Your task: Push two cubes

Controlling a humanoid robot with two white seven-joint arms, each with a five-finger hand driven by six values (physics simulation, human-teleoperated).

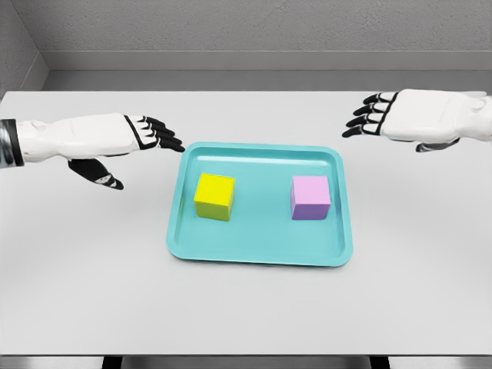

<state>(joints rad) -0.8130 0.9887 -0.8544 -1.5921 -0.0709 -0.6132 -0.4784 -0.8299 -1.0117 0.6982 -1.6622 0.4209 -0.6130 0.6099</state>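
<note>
A yellow cube (214, 197) sits in the left half of a teal tray (260, 255), and a pink cube (310, 197) sits in its right half; the two are well apart. My left hand (146, 142) hovers just outside the tray's left rear corner, fingers stretched flat toward the tray, holding nothing. Over the table beyond the tray's right rear corner is my right hand (369, 115), fingers extended and pointing left, also holding nothing. Neither hand touches a cube.
The tray lies in the middle of a white table (92, 292) whose front edge runs along the bottom of the view. A grey wall (246, 31) stands behind the table's far edge.
</note>
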